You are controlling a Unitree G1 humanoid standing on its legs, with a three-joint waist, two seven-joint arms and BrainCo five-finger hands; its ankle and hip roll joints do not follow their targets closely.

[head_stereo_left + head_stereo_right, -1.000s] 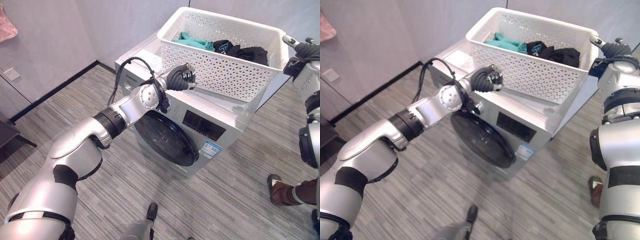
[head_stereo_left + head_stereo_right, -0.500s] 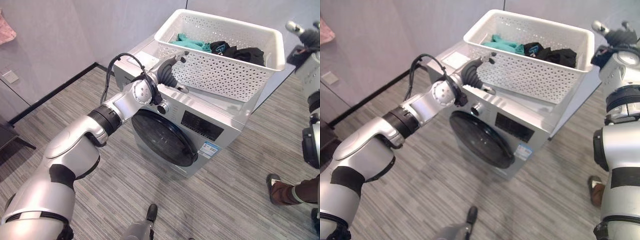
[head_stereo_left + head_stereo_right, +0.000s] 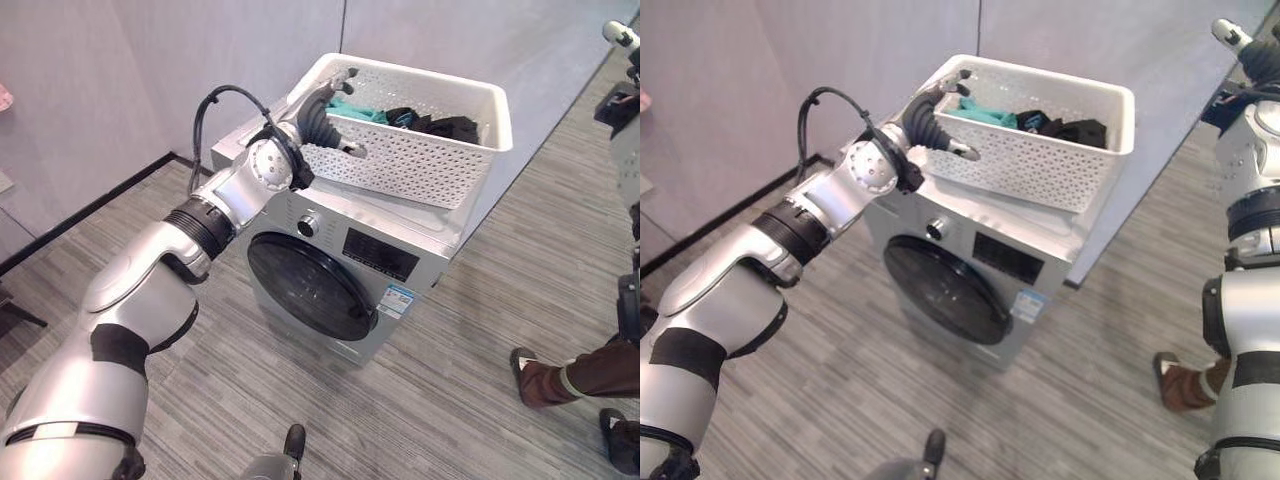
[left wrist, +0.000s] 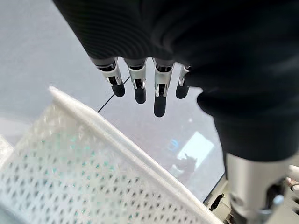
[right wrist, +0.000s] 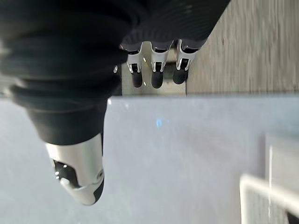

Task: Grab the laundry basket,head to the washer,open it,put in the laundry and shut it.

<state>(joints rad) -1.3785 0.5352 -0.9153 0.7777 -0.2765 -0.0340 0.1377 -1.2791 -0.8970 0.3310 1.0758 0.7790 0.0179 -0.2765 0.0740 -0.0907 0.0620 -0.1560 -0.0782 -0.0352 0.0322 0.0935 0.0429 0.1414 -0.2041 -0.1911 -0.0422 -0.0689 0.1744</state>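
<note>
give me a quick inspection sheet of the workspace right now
surface: washer top carries the basket; grey striped floor around it
job's things: white laundry basket sits on the washer with teal and black laundry inside; round washer door shut
clutter: nothing seen
hands: left hand at the basket's near corner, fingers straight, free of the rim in its wrist view; right hand raised beside the washer, fingers straight, holding nothing
cables: a black cable loops over the left arm's wrist
surroundings: grey walls; a person's shoes on the floor nearby
</note>
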